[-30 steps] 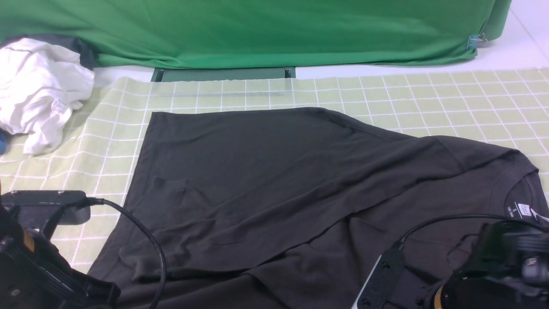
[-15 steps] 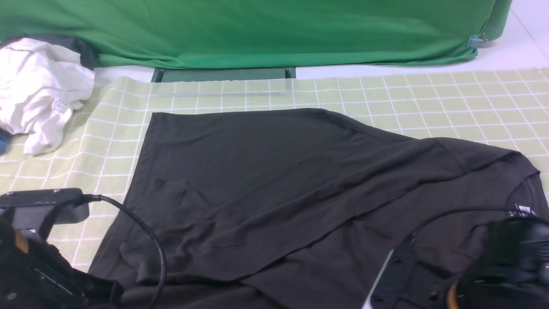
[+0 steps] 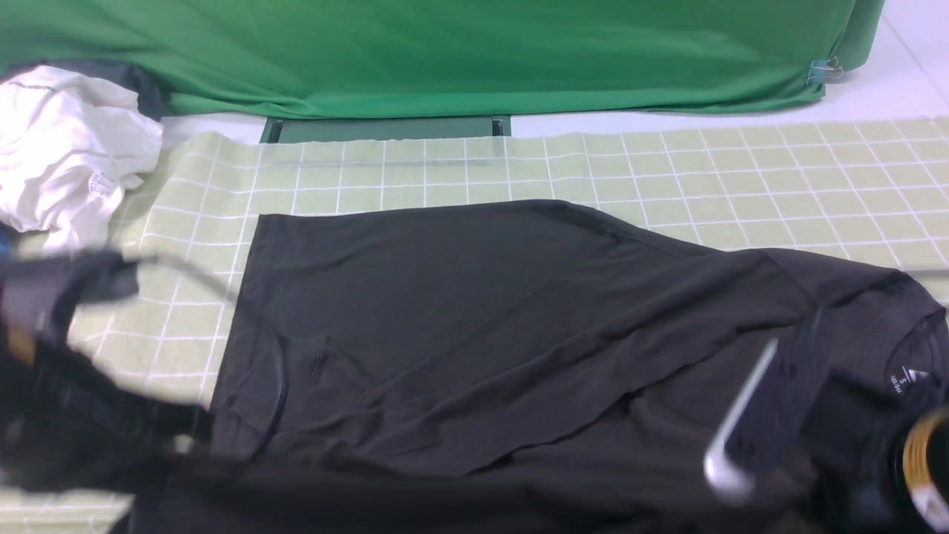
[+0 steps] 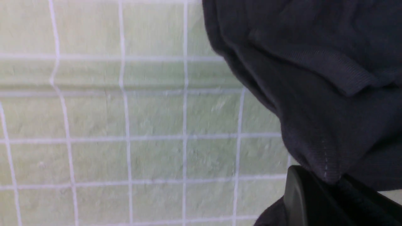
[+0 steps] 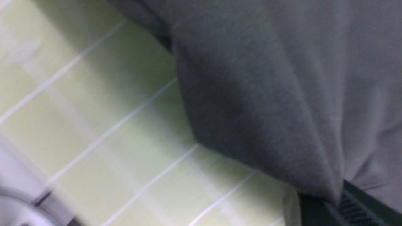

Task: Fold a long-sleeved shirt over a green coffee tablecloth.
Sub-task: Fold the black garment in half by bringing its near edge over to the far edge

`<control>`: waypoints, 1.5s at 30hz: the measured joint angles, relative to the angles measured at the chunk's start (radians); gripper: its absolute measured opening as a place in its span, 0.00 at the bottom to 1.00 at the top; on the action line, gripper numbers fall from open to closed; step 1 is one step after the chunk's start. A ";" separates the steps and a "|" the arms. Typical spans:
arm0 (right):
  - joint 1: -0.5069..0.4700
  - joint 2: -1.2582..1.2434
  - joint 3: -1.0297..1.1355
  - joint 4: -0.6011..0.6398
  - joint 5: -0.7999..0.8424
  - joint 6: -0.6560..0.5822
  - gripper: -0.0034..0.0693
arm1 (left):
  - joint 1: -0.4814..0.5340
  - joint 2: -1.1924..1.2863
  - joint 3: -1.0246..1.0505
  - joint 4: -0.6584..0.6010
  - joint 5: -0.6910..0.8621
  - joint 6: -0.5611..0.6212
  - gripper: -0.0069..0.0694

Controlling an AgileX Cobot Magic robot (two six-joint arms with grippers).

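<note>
The black long-sleeved shirt [image 3: 460, 319] lies spread on the pale green coffee tablecloth [image 3: 741, 170], its collar and white neck label [image 3: 908, 378] at the right. In the left wrist view my left gripper [image 4: 333, 185] is shut on a pinched fold of the shirt [image 4: 314, 94] above the tablecloth [image 4: 125, 125]. In the right wrist view my right gripper [image 5: 339, 196] is shut on a peak of the shirt [image 5: 267, 94] over the tablecloth [image 5: 110, 125]. In the front view both arms are motion-blurred, the left arm [image 3: 67, 386] at the near left and the right arm [image 3: 919, 460] at the near right. The shirt's near edge is raised between them.
A crumpled white garment [image 3: 59, 148] lies at the far left, partly on the tablecloth. Plain deep-green fabric [image 3: 445, 52] hangs across the back, held by a clip [image 3: 819, 70]. A dark green bar [image 3: 385, 127] lies just behind the tablecloth's far edge.
Both arms have swung upward and now blur. The shirt's near edge has lifted with them, and its far edge has slid a little toward me.
</note>
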 joint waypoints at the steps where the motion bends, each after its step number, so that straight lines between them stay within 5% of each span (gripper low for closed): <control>1: -0.020 0.006 -0.018 -0.009 -0.001 -0.003 0.09 | 0.000 0.022 -0.027 0.007 -0.003 -0.001 0.11; 9: -0.272 0.147 -0.221 0.008 -0.044 -0.191 0.08 | 0.000 0.307 -0.301 0.025 -0.078 -0.001 0.11; 15: -0.372 0.313 -0.391 0.035 -0.051 -0.274 0.08 | 0.020 0.532 -0.509 0.046 -0.078 0.005 0.11; 26: -0.438 0.674 -0.720 0.045 -0.096 -0.313 0.08 | 0.163 0.845 -0.807 0.035 -0.044 0.014 0.11; 35: -0.439 0.914 -0.912 0.047 -0.117 -0.310 0.10 | 0.207 0.955 -0.846 0.012 -0.073 0.014 0.12; 40: -0.441 0.948 -0.917 0.046 -0.186 -0.291 0.20 | 0.207 0.969 -0.846 0.017 -0.143 0.014 0.18; 45: -0.441 0.948 -0.930 0.023 -0.258 -0.207 0.42 | 0.207 0.969 -0.871 0.057 -0.192 0.014 0.34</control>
